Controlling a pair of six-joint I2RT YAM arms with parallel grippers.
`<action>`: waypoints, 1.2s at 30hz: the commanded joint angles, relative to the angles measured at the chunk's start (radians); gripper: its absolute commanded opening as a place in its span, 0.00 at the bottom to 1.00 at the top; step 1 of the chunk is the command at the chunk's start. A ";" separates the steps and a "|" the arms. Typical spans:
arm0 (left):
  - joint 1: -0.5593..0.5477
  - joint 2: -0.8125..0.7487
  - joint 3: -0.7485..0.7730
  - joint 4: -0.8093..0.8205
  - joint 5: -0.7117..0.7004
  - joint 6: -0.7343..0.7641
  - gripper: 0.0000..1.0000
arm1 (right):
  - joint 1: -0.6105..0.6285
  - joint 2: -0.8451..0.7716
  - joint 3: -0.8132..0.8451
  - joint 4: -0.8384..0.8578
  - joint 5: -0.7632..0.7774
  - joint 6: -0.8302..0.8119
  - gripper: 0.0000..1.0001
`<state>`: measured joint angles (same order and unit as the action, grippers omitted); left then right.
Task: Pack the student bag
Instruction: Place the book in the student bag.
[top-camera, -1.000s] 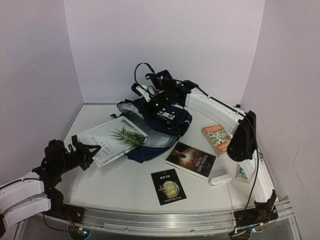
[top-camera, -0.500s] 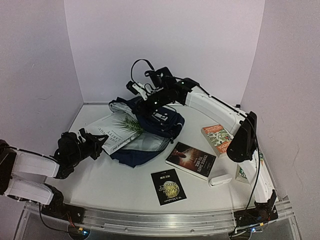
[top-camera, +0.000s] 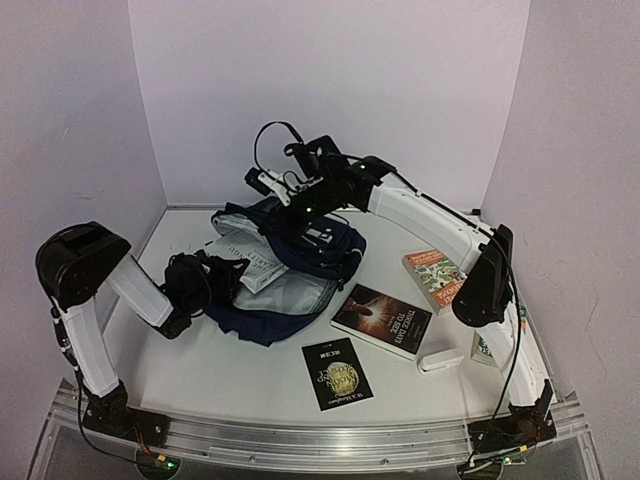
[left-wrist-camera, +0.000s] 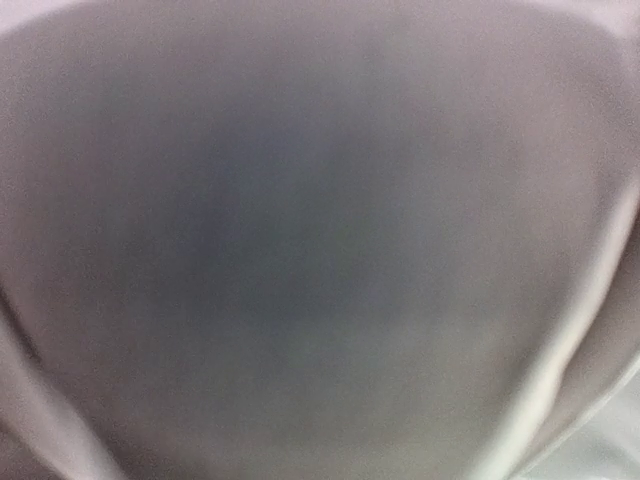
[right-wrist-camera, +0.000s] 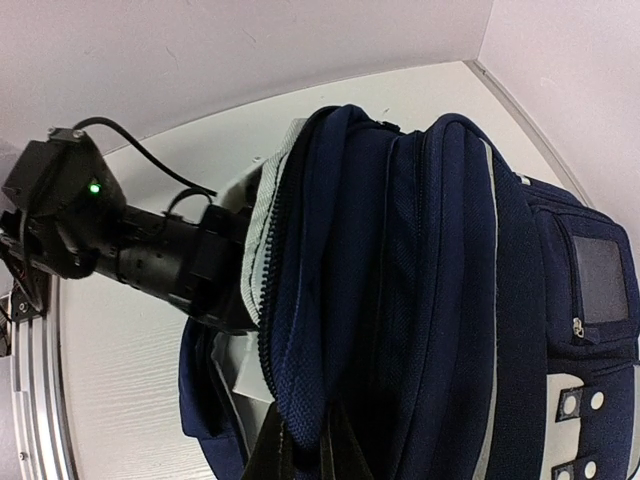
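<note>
The student bag (top-camera: 335, 248) lies at the table's middle back, dark navy with white buckle patches, and it fills the right wrist view (right-wrist-camera: 440, 300). My right gripper (top-camera: 300, 197) is shut on the edge of its top flap (right-wrist-camera: 310, 440) and holds the mouth open. A white book (top-camera: 252, 263) sits half inside the mouth over the pale lining. My left gripper (top-camera: 224, 272) is at the mouth, holding the book's near end, and its black wrist shows in the right wrist view (right-wrist-camera: 160, 262). The left wrist view is only blurred grey, with no fingers showing.
A dark book (top-camera: 382, 318), a small black book (top-camera: 337, 372), a red and green book (top-camera: 433, 277) and a white box (top-camera: 441, 359) lie at front right. A green item (top-camera: 487, 345) sits behind the right arm. Walls close in at back and sides.
My left gripper has moved right with the white book, from the open table into the bag's mouth. My right gripper has shifted the flap a little to the left.
</note>
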<state>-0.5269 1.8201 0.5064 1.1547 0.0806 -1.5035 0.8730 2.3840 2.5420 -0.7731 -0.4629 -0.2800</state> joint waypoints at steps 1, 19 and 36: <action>-0.021 0.157 0.177 0.343 -0.062 -0.062 0.03 | 0.021 -0.079 0.083 0.108 -0.076 -0.033 0.00; -0.118 0.186 0.331 0.074 -0.052 0.066 0.44 | -0.029 0.002 0.101 0.143 0.074 -0.074 0.00; -0.161 -0.187 0.338 -0.662 -0.136 0.218 0.99 | -0.069 0.044 0.114 0.169 0.082 -0.044 0.00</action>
<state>-0.6790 1.7293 0.8029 0.6897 -0.0247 -1.3410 0.8241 2.4223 2.5947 -0.7344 -0.3657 -0.3240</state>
